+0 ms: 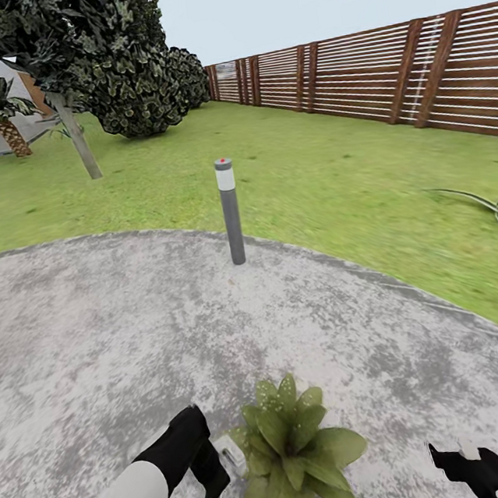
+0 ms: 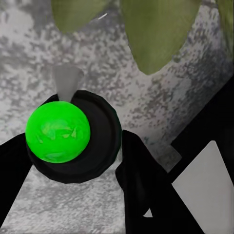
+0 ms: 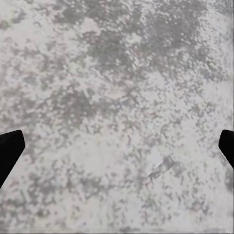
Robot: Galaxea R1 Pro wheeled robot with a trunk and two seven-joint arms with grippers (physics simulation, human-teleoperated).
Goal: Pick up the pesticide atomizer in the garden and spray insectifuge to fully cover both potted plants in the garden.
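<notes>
The left gripper (image 1: 207,482) holds the atomizer (image 2: 73,136), its fingers (image 2: 141,180) closed on the dark bottle with a green top, just beside a potted plant (image 1: 295,451) standing on the grey patio (image 1: 96,340). Whitish specks (image 1: 273,399) dot the plant's upper leaves. The right gripper (image 1: 470,467) hangs wide above bare patio to the plant's right, and a grey post (image 1: 231,212) stands at the patio's edge before the grass (image 1: 333,167) and the fence (image 1: 383,74).
</notes>
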